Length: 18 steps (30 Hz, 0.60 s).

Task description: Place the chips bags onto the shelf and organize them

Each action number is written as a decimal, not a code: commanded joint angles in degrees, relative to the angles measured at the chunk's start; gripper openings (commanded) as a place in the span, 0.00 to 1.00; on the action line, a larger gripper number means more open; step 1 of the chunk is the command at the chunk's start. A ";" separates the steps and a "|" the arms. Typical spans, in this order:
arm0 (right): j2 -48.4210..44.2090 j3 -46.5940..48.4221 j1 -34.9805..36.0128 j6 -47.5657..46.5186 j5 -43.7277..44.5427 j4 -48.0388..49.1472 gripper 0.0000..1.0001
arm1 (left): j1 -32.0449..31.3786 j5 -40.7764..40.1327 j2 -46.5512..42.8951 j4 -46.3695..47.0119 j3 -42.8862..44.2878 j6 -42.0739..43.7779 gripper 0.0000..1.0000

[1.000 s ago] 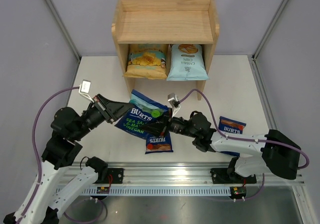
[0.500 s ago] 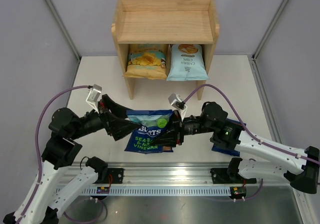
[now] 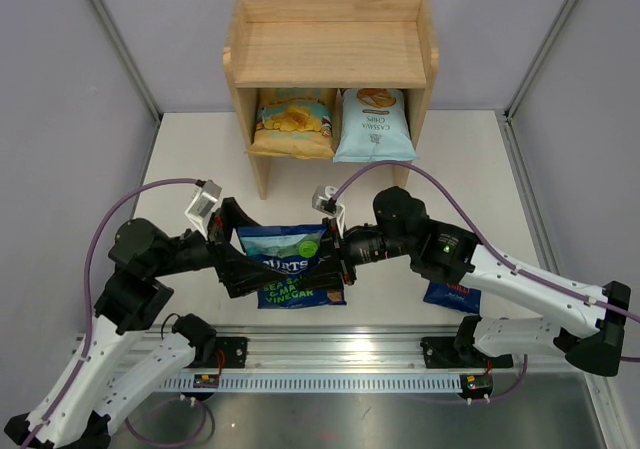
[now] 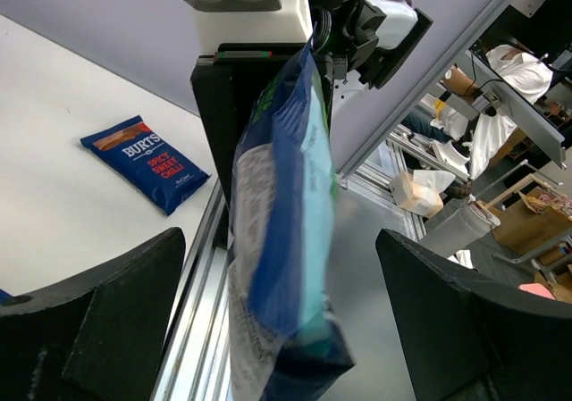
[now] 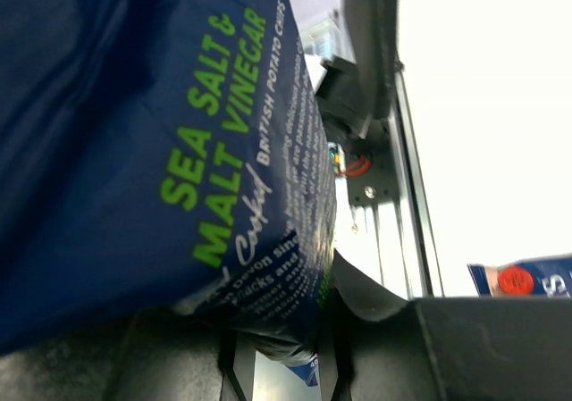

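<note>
While right gripper (image 3: pixel 338 253) pinches dark blue crinkly Burts bag (image 3: pixel 290 269) over white worktop's (image 3: pixel 200 159) near edge, left gripper (image 3: pixel 245 269) spread wide beside it.

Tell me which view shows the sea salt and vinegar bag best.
Top external: the sea salt and vinegar bag shows nearly whole, label up. Left wrist sees it edge-on; right wrist only a close-up of its print.

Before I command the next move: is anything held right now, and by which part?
The right gripper holds the sea salt bag by its side edge. The left gripper is open around it, not gripping.
</note>
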 commanded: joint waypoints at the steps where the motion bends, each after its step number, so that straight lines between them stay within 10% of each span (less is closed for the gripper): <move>1: 0.57 3.38 0.25 -1.88 3.29 -4.35 0.25 | -0.40 1.75 0.24 1.19 0.01 2.09 0.92; 3: 0.23 3.12 0.08 -1.36 2.68 -3.74 0.25 | -0.40 1.22 0.16 -0.48 0.19 2.97 0.87; 8: 0.75 4.79 -0.19 -0.73 2.68 -4.26 0.28 | -0.40 -2.90 1.03 -5.05 0.89 5.53 0.38; 18: -3.64 1.80 -0.89 -0.03 7.94 -3.04 0.50 | -0.40 -12.75 -0.72 1.71 0.46 -2.81 0.09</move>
